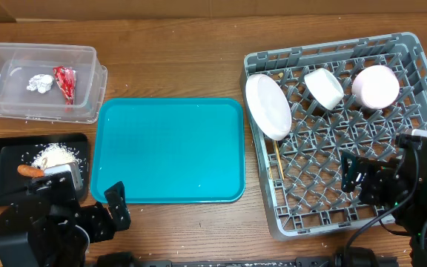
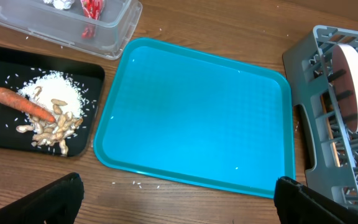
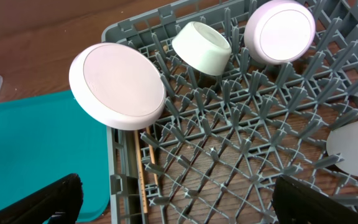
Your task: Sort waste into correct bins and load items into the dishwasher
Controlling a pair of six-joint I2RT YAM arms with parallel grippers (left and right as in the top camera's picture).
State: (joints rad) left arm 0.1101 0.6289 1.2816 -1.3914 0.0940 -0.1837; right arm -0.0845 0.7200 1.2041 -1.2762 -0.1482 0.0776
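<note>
Both grippers gaped wide, holding nothing. The left gripper (image 2: pixel 179 185) hung by the front edge of the teal tray (image 1: pixel 169 148), the right gripper (image 3: pixel 178 185) over the dish rack (image 1: pixel 317 159) beside it.

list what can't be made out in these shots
White dish, right wrist view: cut by the right edge, kind unclear.
Carrot, overhead: one end under the left arm.
Wooden stick, overhead: top end behind the plate.

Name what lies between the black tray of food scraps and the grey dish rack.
The teal tray fills that stretch between the black tray and the dish rack, with no items on it. The overhead view shows this best.
</note>
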